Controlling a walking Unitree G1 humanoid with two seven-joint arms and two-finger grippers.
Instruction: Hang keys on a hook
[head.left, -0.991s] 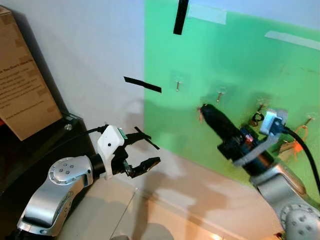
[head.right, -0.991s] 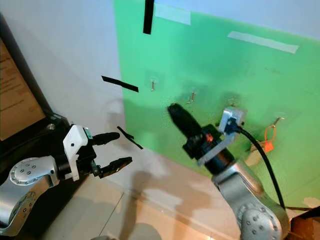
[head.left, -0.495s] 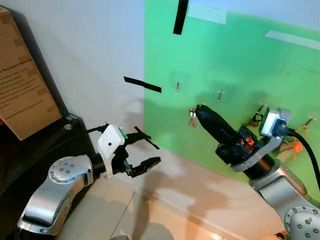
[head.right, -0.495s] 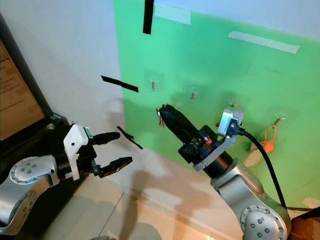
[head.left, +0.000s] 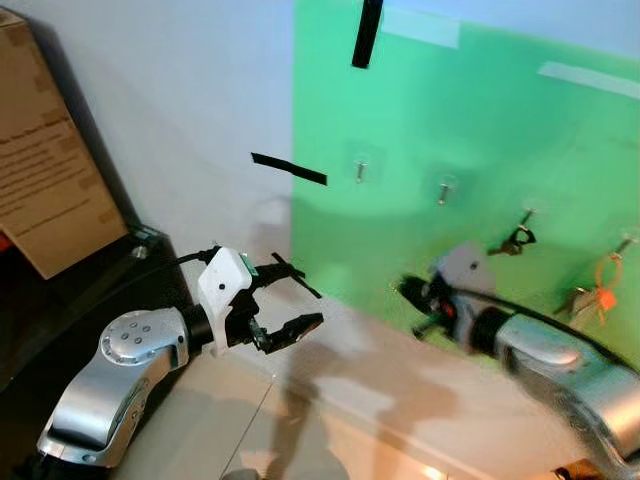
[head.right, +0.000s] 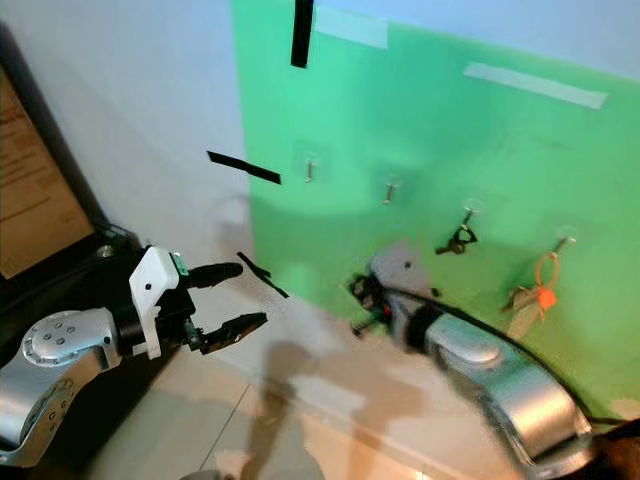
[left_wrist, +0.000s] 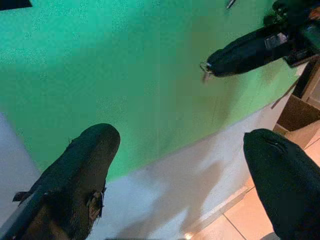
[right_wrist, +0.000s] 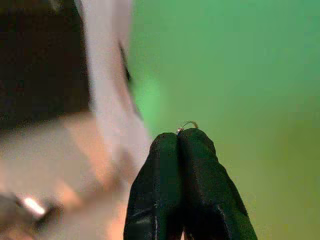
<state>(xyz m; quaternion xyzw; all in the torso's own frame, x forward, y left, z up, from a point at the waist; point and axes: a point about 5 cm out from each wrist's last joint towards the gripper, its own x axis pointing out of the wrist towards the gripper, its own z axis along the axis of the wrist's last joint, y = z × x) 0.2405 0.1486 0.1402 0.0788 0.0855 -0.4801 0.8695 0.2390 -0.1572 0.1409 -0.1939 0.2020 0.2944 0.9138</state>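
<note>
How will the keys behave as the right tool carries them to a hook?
Likely light: the keys are a small bunch at the shut tips of the right tool. Probably they dangle and swing from the thin ring, and could slip.

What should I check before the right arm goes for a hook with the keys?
1. Right pincer shut on the key ring: ok.
2. Keys themselves in sight below the ring: cannot tell, blurred.
3. Free hooks: ok, the two leftmost hooks are bare.
4. Taken hooks: dark keys and an orange tag hang there, avoid.
5. Left pincer open, low and left of the green board: ok.
</note>
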